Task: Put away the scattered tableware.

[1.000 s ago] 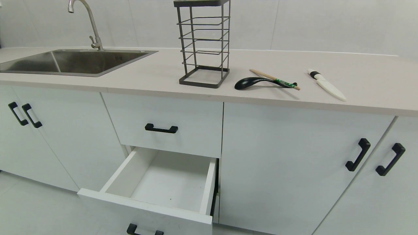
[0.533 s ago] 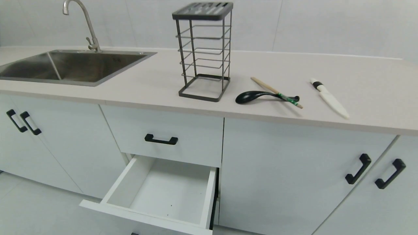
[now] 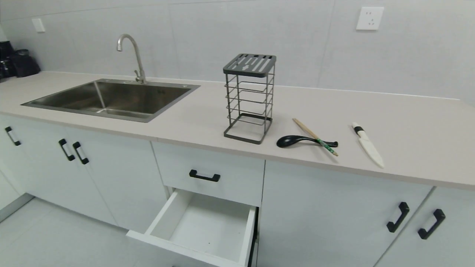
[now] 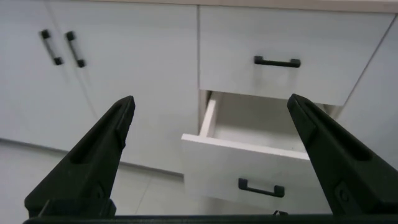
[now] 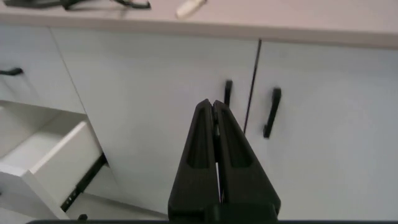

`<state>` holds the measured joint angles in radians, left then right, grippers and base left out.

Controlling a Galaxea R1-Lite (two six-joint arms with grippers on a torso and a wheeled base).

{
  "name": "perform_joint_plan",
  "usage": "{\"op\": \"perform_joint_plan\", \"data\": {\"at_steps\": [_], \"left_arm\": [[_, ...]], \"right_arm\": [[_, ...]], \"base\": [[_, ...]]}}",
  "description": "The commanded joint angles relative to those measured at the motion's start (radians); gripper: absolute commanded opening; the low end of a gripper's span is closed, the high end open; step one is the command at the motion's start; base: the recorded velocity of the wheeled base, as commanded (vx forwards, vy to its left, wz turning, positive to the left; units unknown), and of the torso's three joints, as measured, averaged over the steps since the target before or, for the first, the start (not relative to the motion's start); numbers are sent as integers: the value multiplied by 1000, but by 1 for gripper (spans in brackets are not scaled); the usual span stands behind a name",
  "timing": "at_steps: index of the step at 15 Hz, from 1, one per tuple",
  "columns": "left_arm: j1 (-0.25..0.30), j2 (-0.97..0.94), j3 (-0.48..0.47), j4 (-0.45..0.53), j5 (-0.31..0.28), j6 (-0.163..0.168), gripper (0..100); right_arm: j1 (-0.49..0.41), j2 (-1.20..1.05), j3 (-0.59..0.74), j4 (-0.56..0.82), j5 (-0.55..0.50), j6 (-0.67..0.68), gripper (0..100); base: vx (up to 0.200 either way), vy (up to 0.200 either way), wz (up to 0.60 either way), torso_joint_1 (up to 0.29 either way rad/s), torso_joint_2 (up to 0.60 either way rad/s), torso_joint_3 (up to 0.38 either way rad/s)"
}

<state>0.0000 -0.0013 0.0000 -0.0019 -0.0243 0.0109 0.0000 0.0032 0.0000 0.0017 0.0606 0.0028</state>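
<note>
On the worktop (image 3: 408,122), the black spoon (image 3: 297,141) lies at 3 o'clock from the wire rack (image 3: 248,98). A chopstick (image 3: 315,137) rests across its handle, and the white knife (image 3: 367,145) is farther toward 3 o'clock. Spoon and knife look light, stiff and slippery, and are best held by the handle. The left gripper (image 4: 211,106) has its fingers wide; the right gripper (image 5: 214,109) has them pressed together. The left wrist view adds the front handle (image 4: 261,186) of the open drawer (image 4: 249,146).

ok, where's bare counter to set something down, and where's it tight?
Free: counter between sink and knife rack; counter right of the white knife; the strip behind the utensils up to the wall; the open drawer is bare inside. Tight: from rack to knife, where black spoon and chopsticks cross.
</note>
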Motion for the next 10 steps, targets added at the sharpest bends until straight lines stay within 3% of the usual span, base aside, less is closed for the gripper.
{"op": "perform_joint_plan", "data": {"at_steps": [1,5,8,10], "left_arm": [[0,1,0,0,0,0,100],[0,1,0,0,3,-3,100],[0,1,0,-1,29,-26,100],[0,1,0,-1,27,-22,100]], "right_arm": [[0,1,0,0,1,0,0],[0,1,0,0,1,0,0],[0,1,0,0,1,0,0],[0,1,0,0,1,0,0]], "base": [[0,0,0,41,-159,-61],[0,0,0,10,-21,-9],[200,0,0,35,-7,4],[0,0,0,31,1,-4]]}}
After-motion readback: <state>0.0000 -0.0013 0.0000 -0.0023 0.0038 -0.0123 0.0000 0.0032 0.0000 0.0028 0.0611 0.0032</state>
